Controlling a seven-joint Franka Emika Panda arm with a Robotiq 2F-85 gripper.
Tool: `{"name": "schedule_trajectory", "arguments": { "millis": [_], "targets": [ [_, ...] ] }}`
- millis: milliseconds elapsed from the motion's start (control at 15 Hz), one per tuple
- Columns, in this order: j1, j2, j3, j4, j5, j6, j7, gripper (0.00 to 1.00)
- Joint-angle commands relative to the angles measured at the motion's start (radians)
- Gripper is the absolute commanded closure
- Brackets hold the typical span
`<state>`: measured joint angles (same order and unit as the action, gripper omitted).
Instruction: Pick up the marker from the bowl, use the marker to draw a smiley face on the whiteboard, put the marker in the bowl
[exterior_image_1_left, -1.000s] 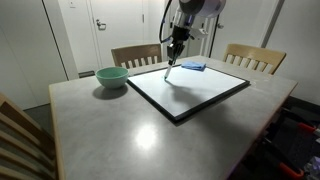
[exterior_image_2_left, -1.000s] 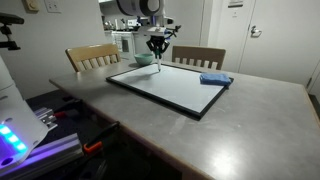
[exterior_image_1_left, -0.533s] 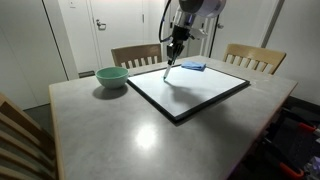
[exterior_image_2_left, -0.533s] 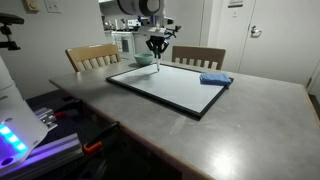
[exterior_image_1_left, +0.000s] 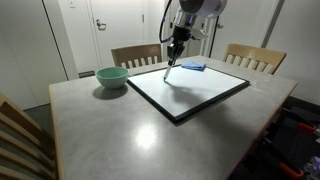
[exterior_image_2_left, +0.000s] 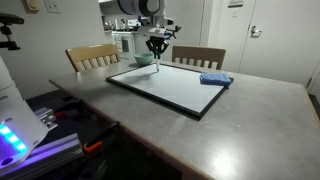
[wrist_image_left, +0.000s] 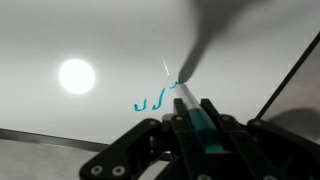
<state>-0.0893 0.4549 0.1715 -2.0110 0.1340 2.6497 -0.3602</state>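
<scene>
Tool (exterior_image_1_left: 175, 50) grips the marker (wrist_image_left: 204, 130), tip on the whiteboard (exterior_image_1_left: 195, 92) atop a grey table (exterior_image_1_left: 110, 130).

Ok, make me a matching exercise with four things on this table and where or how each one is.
1 pale green round bowl
2 flat blue pad
3 thin marker
4 black-framed white whiteboard

A held in the claw
B on the bare table
C bears teal strokes
D on the board's corner

Pairs: 1-B, 2-D, 3-A, 4-C
</scene>
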Motion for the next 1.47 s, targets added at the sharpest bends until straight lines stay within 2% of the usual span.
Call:
{"name": "schedule_trajectory", "arguments": {
  "millis": [0, 867, 1400],
  "targets": [
    [-0.019, -0.015, 0.014, -0.033, 0.023, 0.006, -0.024, 0.95],
    [-0.029, -0.039, 0.013, -0.069, 0.034, -0.019, -0.026, 0.95],
    [-0.037, -0.064, 0.007, -0.064, 0.044, -0.114, -0.031, 0.95]
  ]
}}
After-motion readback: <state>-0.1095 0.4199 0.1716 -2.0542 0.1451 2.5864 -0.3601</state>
